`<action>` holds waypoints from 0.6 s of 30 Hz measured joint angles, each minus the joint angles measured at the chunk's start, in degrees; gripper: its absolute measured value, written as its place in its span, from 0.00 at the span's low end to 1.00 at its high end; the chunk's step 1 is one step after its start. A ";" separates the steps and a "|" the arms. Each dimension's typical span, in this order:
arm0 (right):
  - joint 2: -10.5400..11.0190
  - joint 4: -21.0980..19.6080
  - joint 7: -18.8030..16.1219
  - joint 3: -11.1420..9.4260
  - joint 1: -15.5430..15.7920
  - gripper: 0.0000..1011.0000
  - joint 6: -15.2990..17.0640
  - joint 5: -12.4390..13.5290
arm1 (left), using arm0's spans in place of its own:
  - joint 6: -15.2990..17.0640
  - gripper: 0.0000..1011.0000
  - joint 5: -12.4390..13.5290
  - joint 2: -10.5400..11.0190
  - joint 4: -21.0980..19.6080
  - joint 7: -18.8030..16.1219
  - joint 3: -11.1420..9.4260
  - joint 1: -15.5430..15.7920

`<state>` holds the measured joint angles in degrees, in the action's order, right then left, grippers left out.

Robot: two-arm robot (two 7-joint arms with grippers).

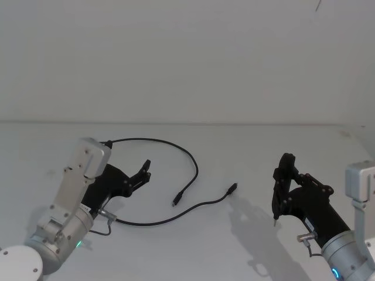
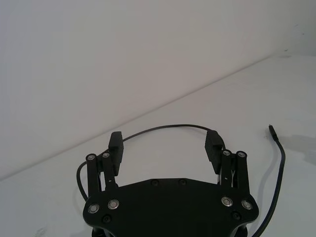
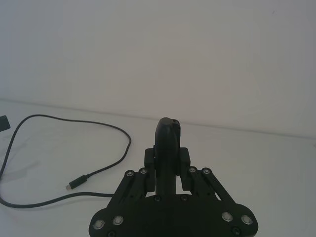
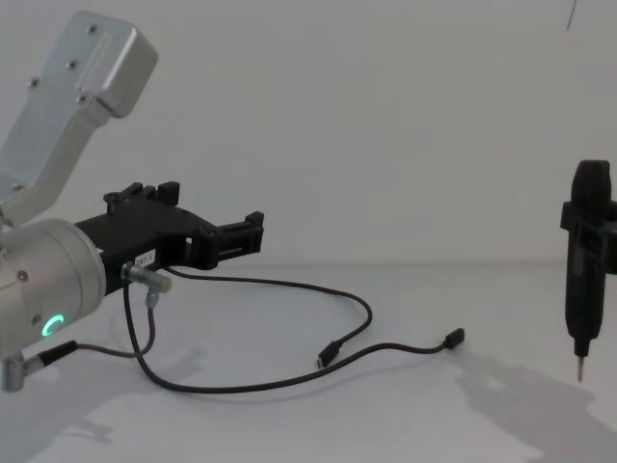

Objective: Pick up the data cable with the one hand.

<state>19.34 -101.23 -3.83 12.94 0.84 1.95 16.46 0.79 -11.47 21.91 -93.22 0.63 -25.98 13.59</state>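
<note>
The left claw (image 1: 145,170) hangs a little above the white bench (image 1: 193,254), on the left side. Its two fingers (image 2: 115,144) are spread wide apart and there is nothing between them. The data cable (image 1: 194,159) lies flat on the bench and bends around this claw. One part runs along the far side of the claw in a big curve. Another part runs along the near side, under the claw's silver wrist with the green light. From the chest view the claw is up in the air, with the cable lower down on the bench.

The cable is long, thin and black. It has a small plug at each end. One plug (image 1: 175,201) lies to the right of the left claw. The other plug (image 1: 233,188) lies farther right, between the two claws. The two plugs are near each other but do not touch.

The right claw (image 1: 283,175) is on the right side, well apart from the cable. It is closed tight on a black tool (image 4: 588,260) with a thin pointed tip that points down at the bench.
</note>
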 joint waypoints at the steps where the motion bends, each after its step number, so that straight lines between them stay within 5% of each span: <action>1: 0.00 0.00 0.00 0.00 0.00 0.28 0.00 0.00 | 0.00 0.99 0.00 -0.01 0.00 -0.01 0.00 0.00; 18: 0.00 0.00 0.00 0.00 0.00 0.28 0.00 0.01 | -0.06 0.99 -0.04 -0.15 0.09 0.14 0.00 0.10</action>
<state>19.33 -101.23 -3.83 12.94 0.84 1.95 16.47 0.73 -11.51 21.76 -93.13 0.76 -25.98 13.68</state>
